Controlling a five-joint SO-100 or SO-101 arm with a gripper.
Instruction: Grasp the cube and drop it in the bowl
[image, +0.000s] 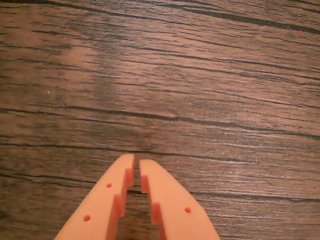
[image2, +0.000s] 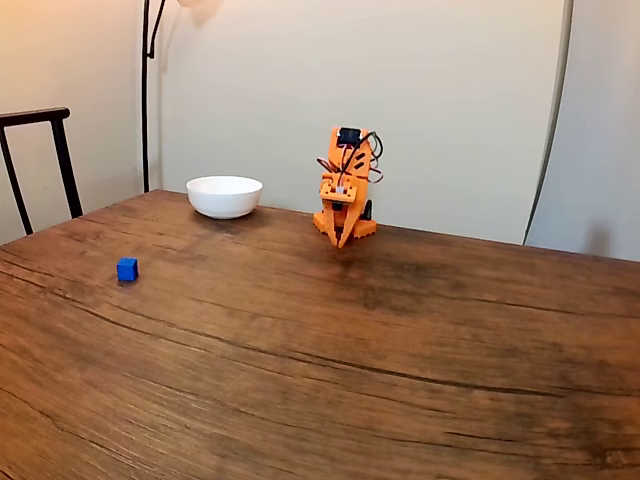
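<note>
Where dark-grained wood tabletop (image2: 330, 360) meets a cream wall (image2: 400, 90), bowl (image2: 224, 196) far left, cube (image2: 127, 269) nearer left, orange claw (image: 137, 163) clenched, empty, chair (image2: 40, 160) at left.

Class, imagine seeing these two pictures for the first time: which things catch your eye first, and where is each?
The orange arm at the table's far edge stands out, folded, its gripper pointing down with fingers nearly closed and empty. In the fixed view, a white bowl sits left of it, and a tiny blue cube lies nearer the camera, further left.
</note>
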